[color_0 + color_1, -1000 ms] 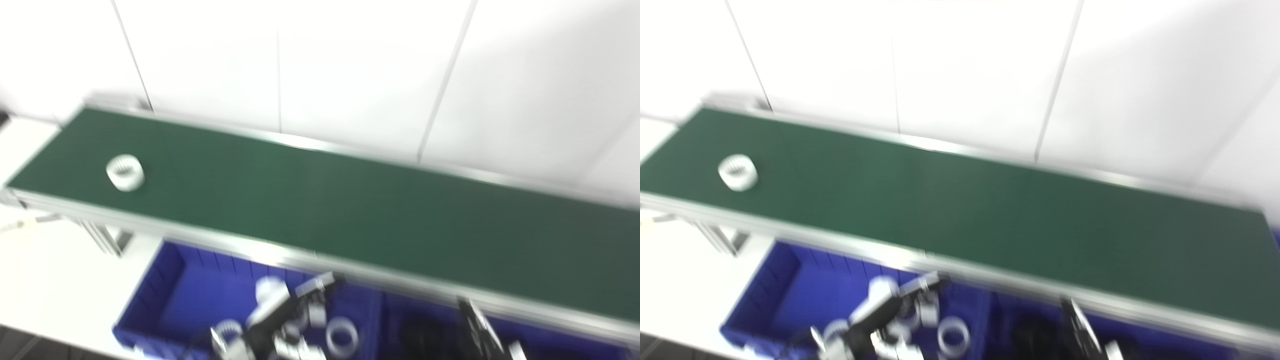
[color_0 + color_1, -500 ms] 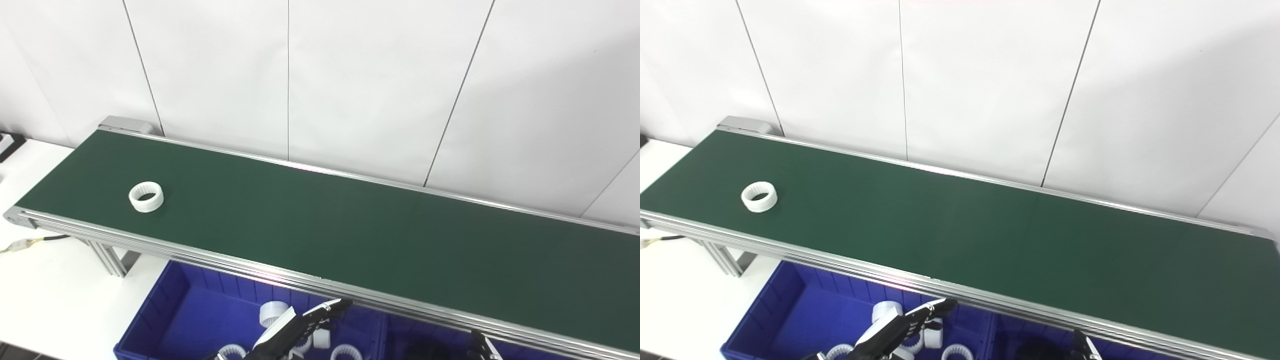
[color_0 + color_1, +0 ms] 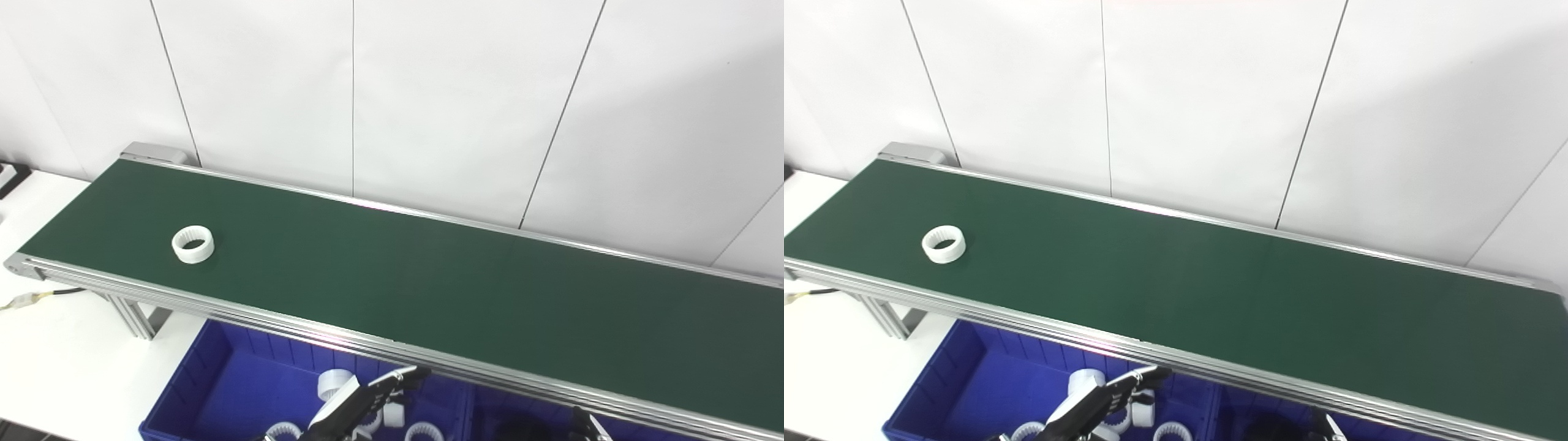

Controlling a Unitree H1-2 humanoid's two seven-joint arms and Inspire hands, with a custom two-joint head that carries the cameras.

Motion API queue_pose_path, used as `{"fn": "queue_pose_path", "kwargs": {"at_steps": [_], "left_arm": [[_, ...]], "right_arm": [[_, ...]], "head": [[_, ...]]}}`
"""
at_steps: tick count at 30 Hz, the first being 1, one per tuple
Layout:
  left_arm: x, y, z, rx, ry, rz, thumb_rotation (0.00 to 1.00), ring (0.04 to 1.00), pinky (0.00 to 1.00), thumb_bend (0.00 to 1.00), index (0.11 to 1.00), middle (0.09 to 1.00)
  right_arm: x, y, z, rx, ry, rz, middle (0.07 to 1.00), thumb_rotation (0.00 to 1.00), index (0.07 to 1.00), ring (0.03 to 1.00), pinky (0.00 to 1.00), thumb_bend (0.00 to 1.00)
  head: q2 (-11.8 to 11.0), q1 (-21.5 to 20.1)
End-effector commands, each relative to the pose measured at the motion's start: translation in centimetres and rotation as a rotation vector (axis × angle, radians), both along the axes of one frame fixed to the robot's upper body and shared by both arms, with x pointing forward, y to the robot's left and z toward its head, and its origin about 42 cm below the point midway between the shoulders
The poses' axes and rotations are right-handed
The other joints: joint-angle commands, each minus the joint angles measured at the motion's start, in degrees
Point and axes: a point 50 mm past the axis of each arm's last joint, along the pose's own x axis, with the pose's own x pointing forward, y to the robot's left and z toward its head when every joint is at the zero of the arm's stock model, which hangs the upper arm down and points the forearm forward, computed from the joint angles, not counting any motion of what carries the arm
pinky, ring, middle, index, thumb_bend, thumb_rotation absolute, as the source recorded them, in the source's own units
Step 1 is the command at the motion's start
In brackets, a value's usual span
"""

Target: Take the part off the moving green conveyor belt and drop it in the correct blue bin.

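A white toothed ring (image 3: 193, 244) lies flat on the green conveyor belt (image 3: 429, 288) near its left end. My left hand (image 3: 361, 404) hovers low over the left blue bin (image 3: 202, 367), below the belt's front rail, fingers stretched out and apart with nothing in them. Several white rings (image 3: 1170, 432) lie in that bin under the hand. Only the fingertips of my right hand (image 3: 588, 425) show at the bottom edge, over a second blue bin (image 3: 490, 410); its state is hidden.
The belt's aluminium front rail (image 3: 306, 327) runs between my hands and the ring. A white wall with panel seams stands right behind the belt. A white table (image 3: 55, 361) carries the bins, with a cable (image 3: 30, 297) at the left.
The ring has ridden the belt a short way to the right. The view steadied after tilted blur a second ago. Both hands have kept almost still.
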Motion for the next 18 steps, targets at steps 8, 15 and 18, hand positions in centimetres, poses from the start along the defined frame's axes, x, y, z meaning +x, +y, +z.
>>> {"fn": "queue_pose_path", "kwargs": {"at_steps": [8,15,18], "left_arm": [[2.1,-0.1,5.9,-0.147,-0.170,0.025,0.28,0.831,0.74,0.96,0.861,0.876],[4.5,1.3,10.3,-0.046,-0.326,0.078,0.37,0.862,0.79,0.93,0.864,0.888],[5.6,1.8,11.2,0.038,-0.375,0.113,0.42,0.884,0.83,0.92,0.866,0.892]], "right_arm": [[0.9,0.4,0.8,0.028,-0.088,0.014,0.919,0.20,0.942,0.872,0.81,0.62],[1.6,0.6,0.4,0.034,-0.095,0.011,0.918,0.19,0.941,0.873,0.81,0.63],[1.8,0.6,0.2,0.047,-0.094,0.013,0.919,0.17,0.942,0.876,0.82,0.63]], "head": [[-0.6,0.1],[-1.2,0.2],[-1.7,0.1]]}}
